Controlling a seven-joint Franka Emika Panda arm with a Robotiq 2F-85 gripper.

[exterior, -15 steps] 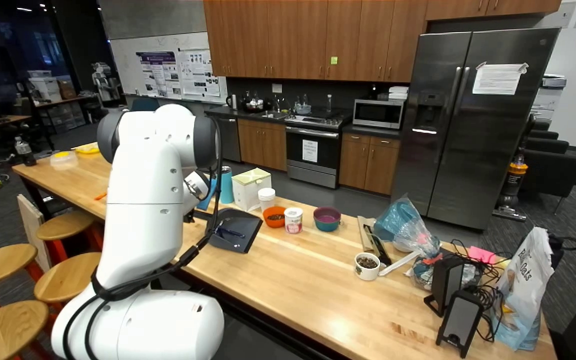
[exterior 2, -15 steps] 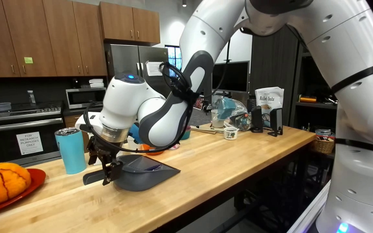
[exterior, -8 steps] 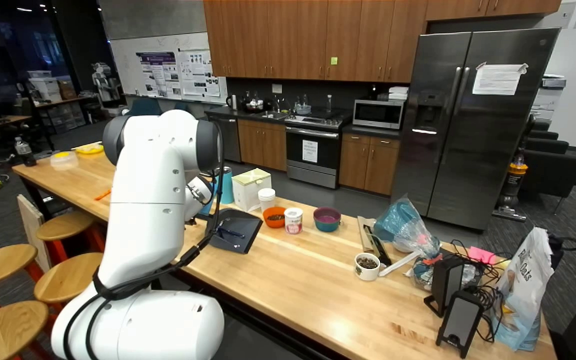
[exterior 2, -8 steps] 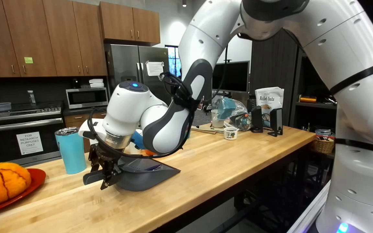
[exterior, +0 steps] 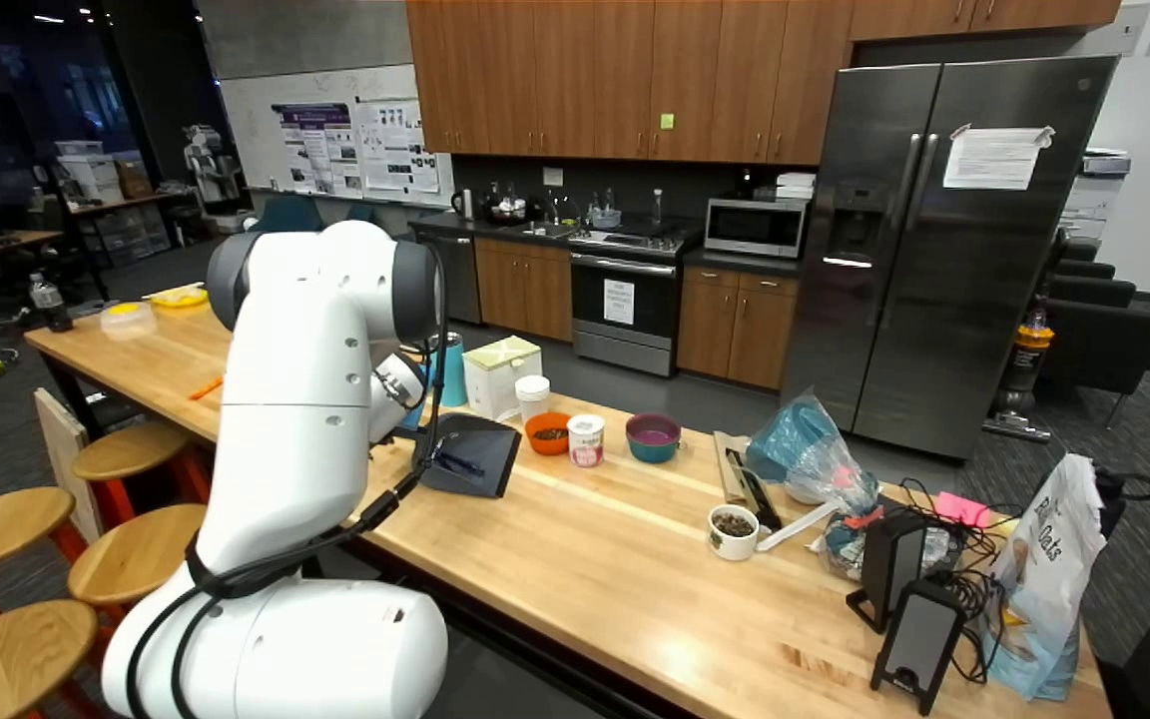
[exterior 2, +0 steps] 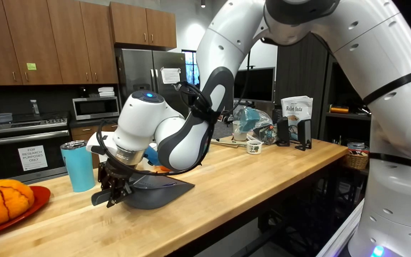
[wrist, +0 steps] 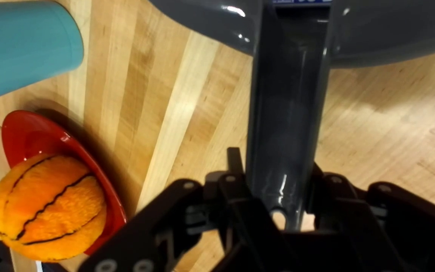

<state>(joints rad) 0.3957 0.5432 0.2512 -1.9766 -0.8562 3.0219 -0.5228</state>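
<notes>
A dark grey dustpan (exterior 2: 155, 197) rests on the wooden table, its flat handle (wrist: 285, 113) running straight between my fingers in the wrist view. My gripper (wrist: 276, 162) is shut on that handle, one dark finger against each side, close to the end with the hang hole. In an exterior view the gripper (exterior 2: 116, 197) sits low over the table behind the pan. A dark blue pen-like item (exterior: 460, 465) lies inside the pan. The arm hides the gripper in an exterior view where the pan (exterior: 490, 439) still shows.
A teal tumbler (wrist: 21, 49) and a red plate (wrist: 25, 132) bearing an orange plush ball (wrist: 47, 207) stand near the gripper. Beyond the pan are a white box (exterior: 495, 387), an orange bowl (exterior: 540, 439), a white tub (exterior: 586, 441) and a teal-purple bowl (exterior: 653, 444).
My fingers have closed in on the handle. The hand sank slightly at first. Since half a second ago the dustpan has shifted and turned a little, its front edge drawing toward the gripper.
</notes>
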